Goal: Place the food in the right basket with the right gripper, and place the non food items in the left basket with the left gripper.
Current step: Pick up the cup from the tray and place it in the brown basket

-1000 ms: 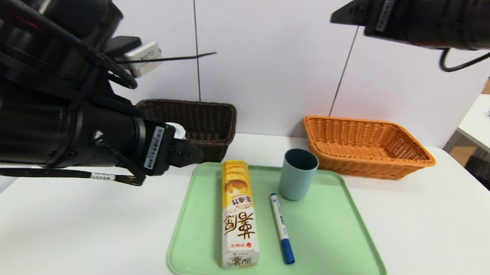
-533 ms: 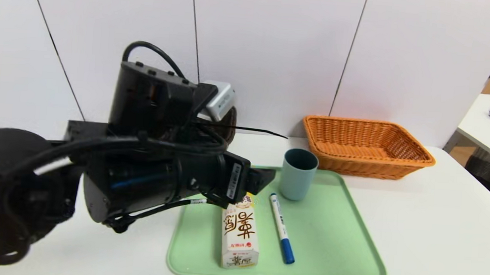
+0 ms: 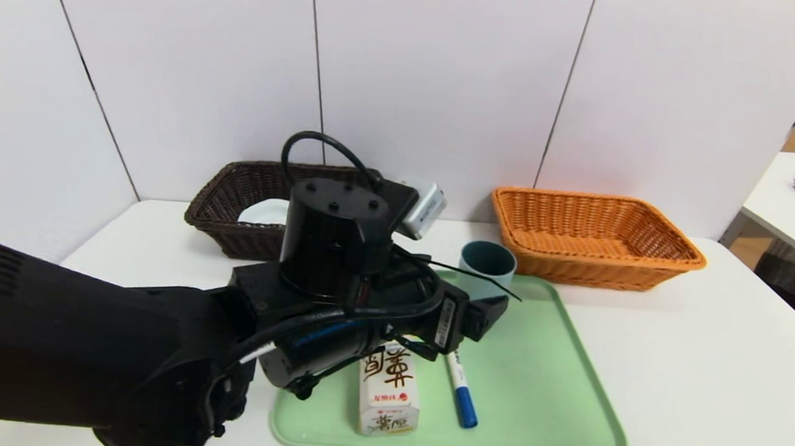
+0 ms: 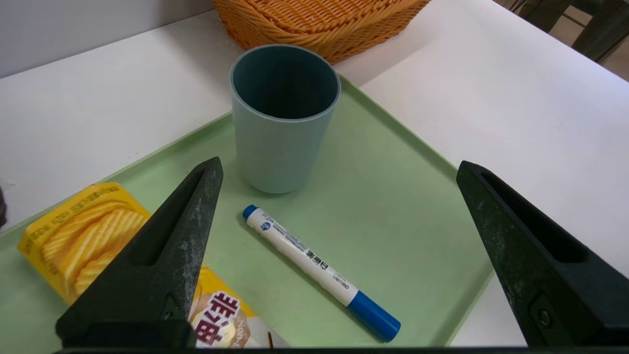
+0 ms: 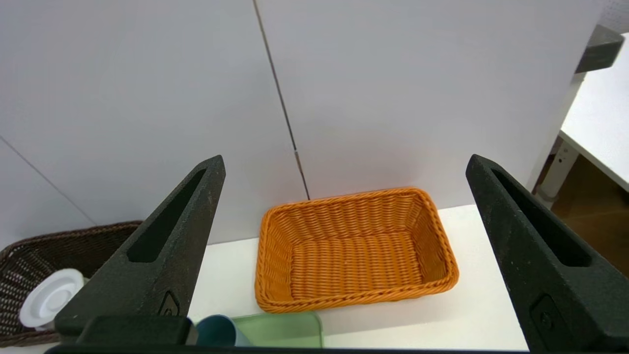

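Tray [image 3: 569, 375], pale green, on the white table [image 3: 708, 385] — holds three items. Carton [image 3: 389, 390], yellow and white, lying flat lengthwise at the tray's left side, its far part hidden in the head view behind the left arm. Marker [image 4: 314, 263], white with a blue cap, lying flat just beside the carton, apart from it. Cup [image 4: 284, 115], dusty blue, upright, mouth up, near the marker's far tip at the back of the tray. Dark basket [image 3: 231, 204], back left on the table, against the wall — contains a white round object [image 3: 264, 211]. Orange basket [image 5: 354, 248], back right, beyond the tray's far right corner, nothing seen inside. Left gripper [image 4: 339, 246]: low over the tray, aimed toward the cup and marker, jaws spread wide, holding nothing, touching nothing. Right gripper [image 5: 344, 255]: raised well above the table, facing the orange basket and the wall, jaws spread wide, holding nothing.
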